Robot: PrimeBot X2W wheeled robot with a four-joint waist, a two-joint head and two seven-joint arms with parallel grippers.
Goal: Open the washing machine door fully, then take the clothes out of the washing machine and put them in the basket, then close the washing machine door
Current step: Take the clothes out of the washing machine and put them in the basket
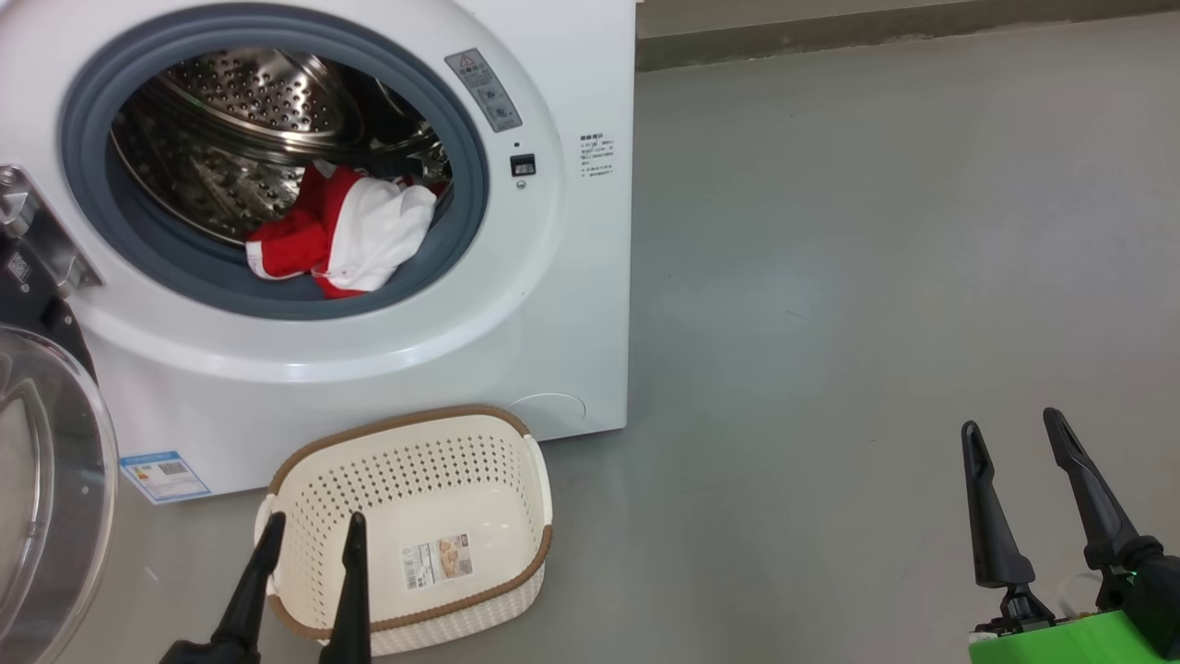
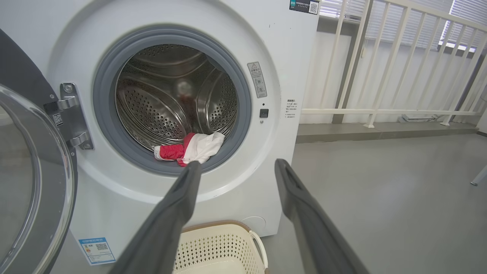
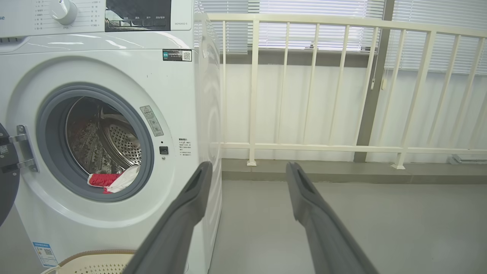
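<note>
The white washing machine (image 1: pixel 553 304) (image 2: pixel 293 68) (image 3: pixel 179 99) stands with its door (image 1: pixel 46 480) (image 2: pixel 34 182) swung wide to the left. Red and white clothes (image 1: pixel 346 231) (image 2: pixel 190 148) (image 3: pixel 112 179) lie at the drum's front lip, draped on the grey seal. The cream basket (image 1: pixel 415 530) (image 2: pixel 217 247) (image 3: pixel 91 262) sits empty on the floor in front of the machine. My left gripper (image 1: pixel 313 527) (image 2: pixel 236 167) is open, hovering over the basket's near rim and pointing at the drum. My right gripper (image 1: pixel 1009 426) (image 3: pixel 247 169) is open over the bare floor to the right.
Grey floor (image 1: pixel 876 277) stretches to the right of the machine. A cream railing (image 3: pixel 323 87) and a low step (image 3: pixel 342 171) run along the back wall. The door hinge (image 1: pixel 37 240) juts out at the drum's left.
</note>
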